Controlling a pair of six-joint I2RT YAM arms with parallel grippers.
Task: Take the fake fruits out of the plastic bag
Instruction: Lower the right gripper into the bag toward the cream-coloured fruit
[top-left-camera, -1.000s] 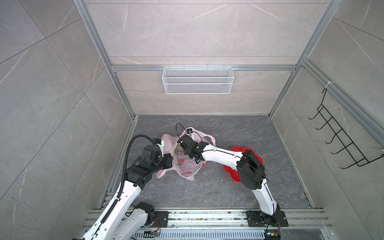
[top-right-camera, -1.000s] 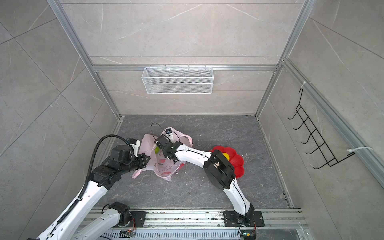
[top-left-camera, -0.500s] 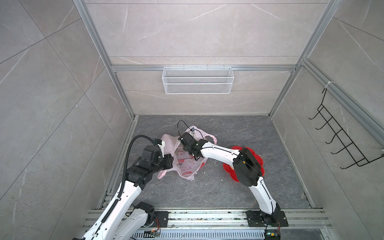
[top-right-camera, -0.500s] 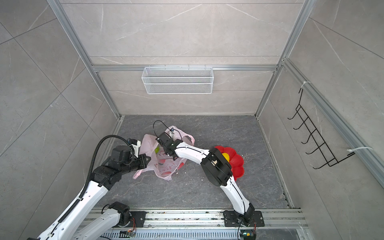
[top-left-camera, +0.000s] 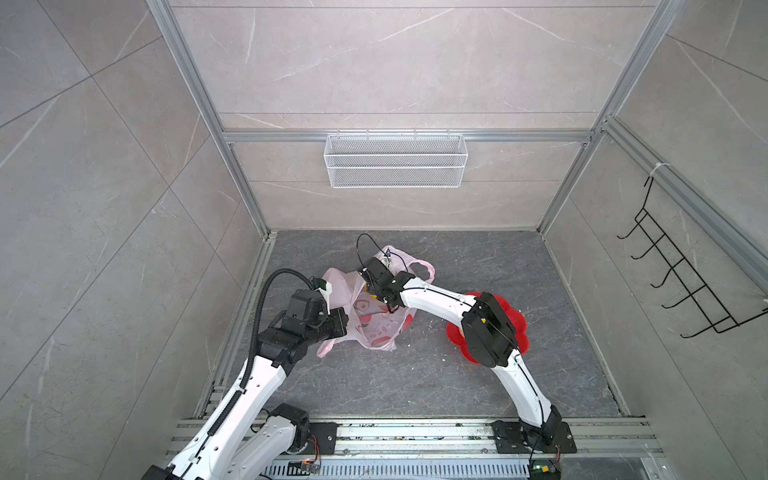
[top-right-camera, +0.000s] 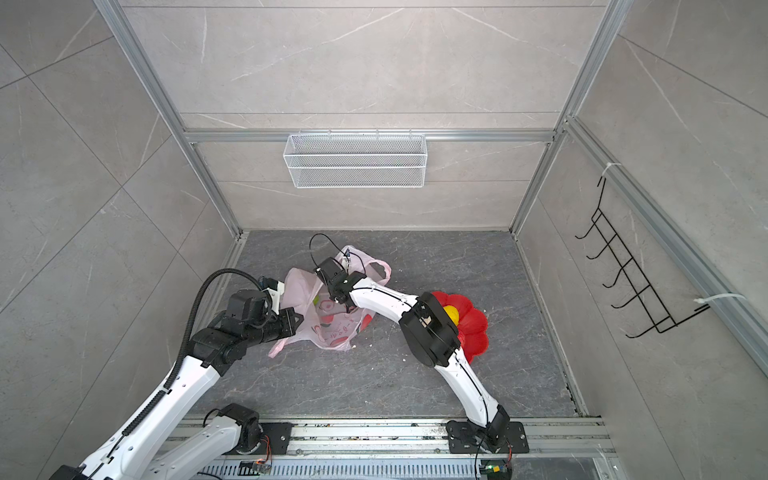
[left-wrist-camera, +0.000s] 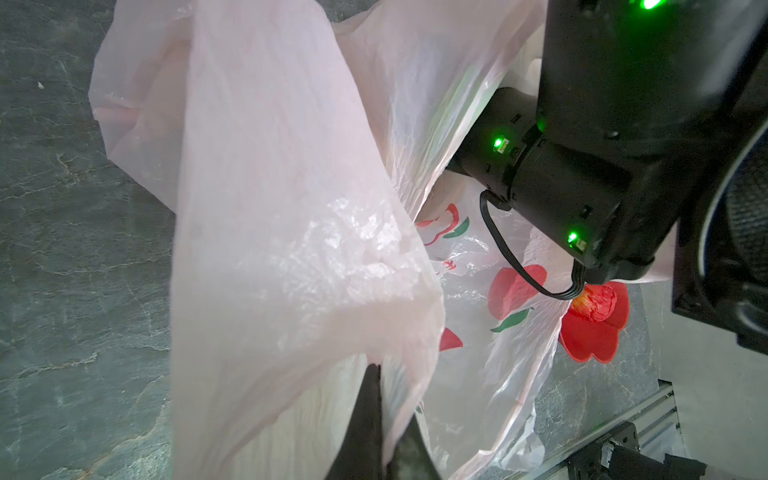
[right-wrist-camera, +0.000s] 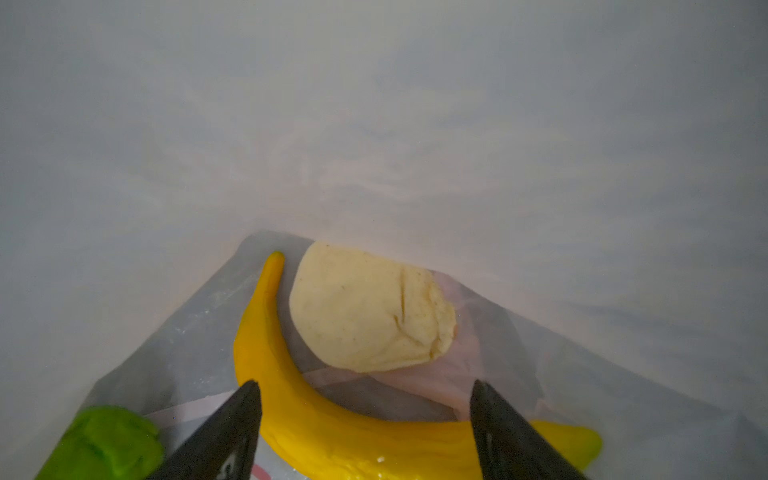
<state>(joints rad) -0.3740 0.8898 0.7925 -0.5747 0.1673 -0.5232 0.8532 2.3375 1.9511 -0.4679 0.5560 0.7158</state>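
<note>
- Banana (right-wrist-camera: 286, 399) lies flat on the lower film inside the plastic bag (top-left-camera: 376, 328). It's curved, w/ the thin tip pointing away from the fingers, deeper in. The long axis bends round & runs crosswise under them.
- Right gripper (right-wrist-camera: 365, 384): fingers wide apart, straddling the banana's mid part, gripping nothing. Touching it or not, can't tell.
- Beige lump (right-wrist-camera: 370, 311) sits in the hollow of the curve, just beside the banana.
- Green ball (right-wrist-camera: 104, 444) is near one finger, blurred & cut off by the frame edge.
- Left gripper (left-wrist-camera: 382, 395): fingers pinched tight on the bag's film, holding a fold up. The tips are mostly buried in it.
- In both top views the right fingers are hidden in the bag mouth; only the wrist shows.
- Red bumpy ball (left-wrist-camera: 594, 305) rests on the red dish (top-right-camera: 473, 328), outside the bag, partly behind a cable (left-wrist-camera: 511, 266). The right elbow covers much of the dish from above.
- Bag lies left of centre on the counter (top-left-camera: 436, 374), near the side rail (top-left-camera: 249, 316) & not far from the back wall (top-left-camera: 395, 208).
- Dish is near the bag, on its right. Open grey counter betw. bag & front rail (top-left-camera: 415, 432).
</note>
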